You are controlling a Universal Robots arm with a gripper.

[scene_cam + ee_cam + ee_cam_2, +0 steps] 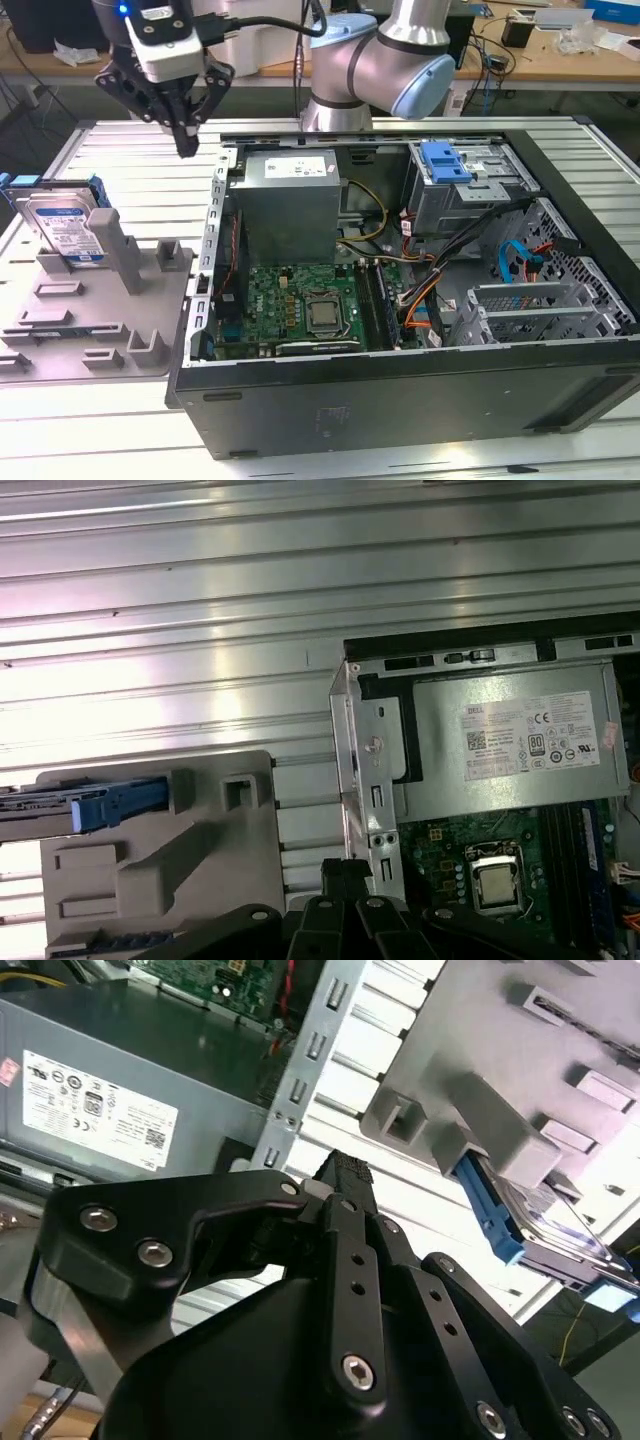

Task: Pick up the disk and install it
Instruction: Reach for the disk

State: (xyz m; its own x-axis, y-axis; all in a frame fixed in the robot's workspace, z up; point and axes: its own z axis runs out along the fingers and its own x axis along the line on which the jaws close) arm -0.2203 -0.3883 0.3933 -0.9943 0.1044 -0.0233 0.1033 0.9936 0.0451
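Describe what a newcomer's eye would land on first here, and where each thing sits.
The open computer case dominates the exterior view's middle, its green motherboard and grey power supply laid bare. At the exterior view's left the disk stands on edge in a grey holder. The black gripper hangs, shut and empty, above the gap between holder and case.

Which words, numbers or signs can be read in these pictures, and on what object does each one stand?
White label on the power supply, first wrist view: the marks 'CE' and '80', and lines of print mostly too small to read.
White and blue label on the disk, exterior view: print too small to read.
Motherboard, exterior view: no readable print.
The 'CE' and '80' can be quoted with confidence.
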